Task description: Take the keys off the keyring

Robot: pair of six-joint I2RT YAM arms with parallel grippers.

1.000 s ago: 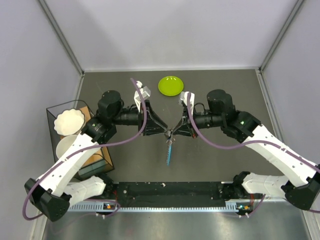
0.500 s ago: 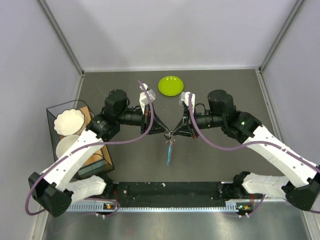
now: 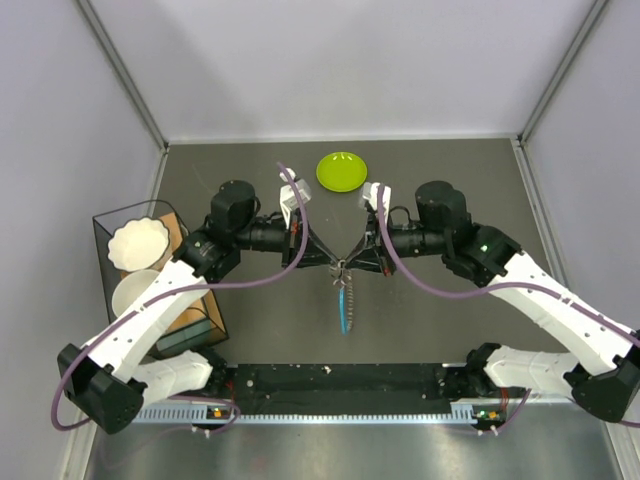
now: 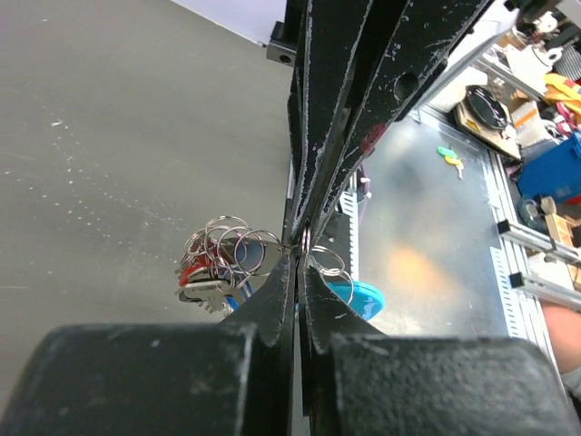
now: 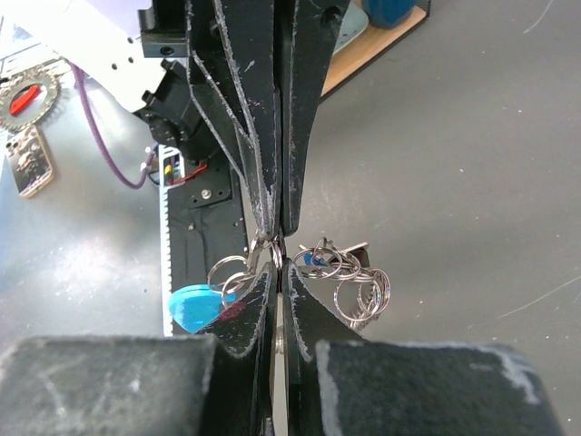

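At the near edge of the table [image 3: 470, 190] a black rail [image 3: 340, 385] runs between the two arm bases. No lettering on it can be made out.

Just beyond it, over the middle of the table, the left gripper [image 3: 334, 264] and right gripper [image 3: 351, 265] meet tip to tip. The keyring [image 3: 345, 300] hangs from the point where they meet, and its blue tag [image 3: 346, 312] dangles towards the rail.

In the left wrist view, the left gripper's [image 4: 297, 265] jaws are pressed almost together. They nip one thin wire ring at their very tips, and the other arm's fingers [image 4: 363, 100] come down from above onto the same spot. A cluster of silver split rings [image 4: 227, 250] hangs to one side of the jaws, along with the keys [image 4: 201, 289], one of which has a red head. The blue tag [image 4: 360, 297] hangs on the other side.

The right wrist view mirrors this. The right gripper's [image 5: 275, 261] jaws are likewise closed on a ring. The split rings [image 5: 354, 282] and a blue-headed key [image 5: 311, 260] are on one flank, and the blue tag [image 5: 195, 309] is on the other.

On the left side of the table, well apart from the grippers, a dark-framed box [image 3: 198, 318] holds a white scalloped bowl [image 3: 139, 243] and a second white bowl [image 3: 133, 292]. Farther back, past both grippers and near the rear wall, lies a lime-green plate [image 3: 341, 171].
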